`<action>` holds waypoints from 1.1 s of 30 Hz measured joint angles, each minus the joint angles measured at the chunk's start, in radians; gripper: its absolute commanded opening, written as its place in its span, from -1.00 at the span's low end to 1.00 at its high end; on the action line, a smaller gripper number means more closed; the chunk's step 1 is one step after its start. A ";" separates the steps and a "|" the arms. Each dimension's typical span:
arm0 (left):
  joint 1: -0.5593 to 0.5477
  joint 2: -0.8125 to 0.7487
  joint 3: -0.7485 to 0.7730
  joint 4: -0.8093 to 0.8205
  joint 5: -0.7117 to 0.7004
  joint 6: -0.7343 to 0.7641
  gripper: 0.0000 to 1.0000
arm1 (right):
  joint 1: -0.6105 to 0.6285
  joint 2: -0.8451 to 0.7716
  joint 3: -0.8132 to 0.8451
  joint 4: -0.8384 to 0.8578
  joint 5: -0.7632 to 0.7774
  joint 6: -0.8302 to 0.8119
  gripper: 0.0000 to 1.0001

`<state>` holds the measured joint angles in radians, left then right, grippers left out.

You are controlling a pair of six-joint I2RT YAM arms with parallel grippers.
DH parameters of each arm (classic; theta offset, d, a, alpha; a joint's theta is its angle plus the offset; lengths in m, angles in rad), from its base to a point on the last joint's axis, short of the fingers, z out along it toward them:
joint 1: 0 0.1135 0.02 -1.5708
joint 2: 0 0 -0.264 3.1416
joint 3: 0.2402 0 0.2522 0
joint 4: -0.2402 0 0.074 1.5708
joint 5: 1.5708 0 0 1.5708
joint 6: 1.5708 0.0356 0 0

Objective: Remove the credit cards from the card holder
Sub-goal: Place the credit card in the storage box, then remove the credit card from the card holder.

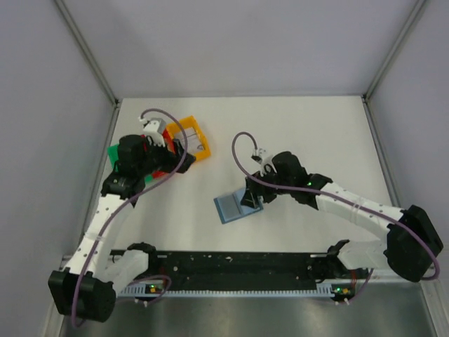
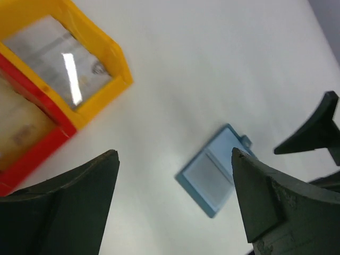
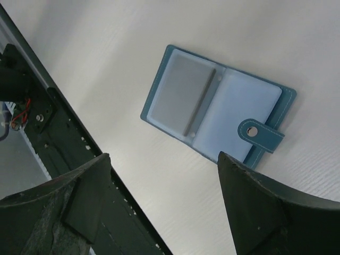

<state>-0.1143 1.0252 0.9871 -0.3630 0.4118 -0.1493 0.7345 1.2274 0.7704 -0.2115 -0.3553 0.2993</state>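
- The card holder [image 3: 212,109] lies opened flat on the table [image 1: 295,126], a little near of centre and well right of the trays. Its pale inner pockets face up and its snap tab sticks out from one edge.
- It is probably spread open like this so the pocket mouths face upward, where a claw coming from above can reach them.
- The right gripper [image 3: 163,156] hangs directly over the holder with its fingers spread apart and nothing between them. In the top view it covers the holder's right end. Its own camera shows the whole holder lying untouched past the fingertips.
- One panel's pocket looks darker grey than the other, which may mean a card sits inside. I cannot tell for sure.
- The left gripper [image 2: 175,154] is at the far left above the trays, its fingers also wide apart and empty.
- The yellow tray [image 2: 101,103] holds a glossy card [image 2: 58,58], and the red tray [image 2: 32,154] touching it holds something pale. The trays look like the drop-off spots for the cards.
- The green tray [image 1: 114,152] is mostly hidden under the left arm.
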 measured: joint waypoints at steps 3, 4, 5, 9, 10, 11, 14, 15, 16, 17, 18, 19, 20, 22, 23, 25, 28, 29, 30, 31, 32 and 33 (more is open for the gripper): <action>-0.087 -0.108 -0.212 0.082 0.010 -0.184 0.65 | 0.000 0.041 0.017 -0.017 0.005 0.021 0.55; -0.111 -0.135 -0.265 0.104 0.013 -0.227 0.63 | 0.000 0.056 0.024 -0.020 0.006 0.028 0.53; -0.146 -0.165 -0.329 0.135 0.010 -0.280 0.60 | 0.000 0.076 0.036 -0.023 0.005 0.037 0.50; -0.263 -0.216 -0.522 0.248 0.008 -0.452 0.40 | 0.000 0.147 0.076 -0.018 -0.004 0.063 0.33; -0.292 -0.213 -0.560 0.282 0.004 -0.488 0.36 | -0.001 0.165 0.084 -0.013 -0.006 0.071 0.25; -0.318 -0.204 -0.590 0.313 -0.002 -0.520 0.33 | -0.001 0.181 0.092 -0.010 -0.009 0.080 0.18; -0.385 -0.145 -0.644 0.404 -0.012 -0.594 0.22 | -0.004 0.222 0.100 0.013 -0.017 0.109 -0.05; -0.399 -0.115 -0.653 0.437 -0.013 -0.615 0.13 | -0.004 0.241 0.103 0.022 -0.021 0.118 -0.07; -0.408 -0.084 -0.660 0.471 -0.013 -0.632 0.03 | -0.005 0.262 0.105 0.032 -0.026 0.127 -0.08; -0.412 -0.058 -0.666 0.504 -0.015 -0.648 -0.08 | -0.005 0.278 0.107 0.037 -0.029 0.133 -0.10; -0.416 -0.030 -0.674 0.545 -0.018 -0.667 -0.20 | -0.005 0.301 0.109 0.048 -0.032 0.143 -0.11; -0.418 -0.004 -0.683 0.584 -0.020 -0.683 -0.27 | -0.005 0.321 0.109 0.057 -0.035 0.150 -0.11; -0.419 0.023 -0.690 0.621 -0.021 -0.697 -0.31 | -0.005 0.338 0.109 0.062 -0.037 0.159 -0.12; -0.422 0.080 -0.695 0.681 -0.026 -0.716 -0.41 | -0.005 0.366 0.109 0.074 -0.039 0.175 -0.13; -0.424 0.109 -0.695 0.710 -0.027 -0.722 -0.42 | -0.005 0.376 0.109 0.082 -0.039 0.179 -0.13; -0.429 0.161 -0.695 0.761 -0.027 -0.734 -0.44 | -0.005 0.390 0.109 0.097 -0.039 0.190 -0.14; -0.438 0.219 -0.695 0.813 -0.028 -0.747 -0.44 | -0.005 0.402 0.108 0.118 -0.038 0.201 -0.14; -0.441 0.237 -0.695 0.829 -0.029 -0.750 -0.45 | -0.005 0.405 0.108 0.125 -0.038 0.204 -0.15; -0.444 0.251 -0.695 0.842 -0.031 -0.752 -0.44 | -0.005 0.408 0.107 0.129 -0.038 0.205 -0.15; -0.447 0.266 -0.695 0.851 -0.032 -0.755 -0.44 | -0.005 0.412 0.107 0.135 -0.038 0.208 -0.15; -0.451 0.280 -0.695 0.859 -0.034 -0.758 -0.44 | -0.005 0.416 0.107 0.140 -0.038 0.210 -0.15; -0.454 0.293 -0.695 0.866 -0.035 -0.759 -0.44 | -0.005 0.420 0.106 0.145 -0.038 0.211 -0.15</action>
<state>-0.5686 1.3182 0.2916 0.5026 0.3767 -0.9085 0.7300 1.6478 0.8768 -0.0669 -0.3931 0.5098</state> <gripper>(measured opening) 0.280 0.428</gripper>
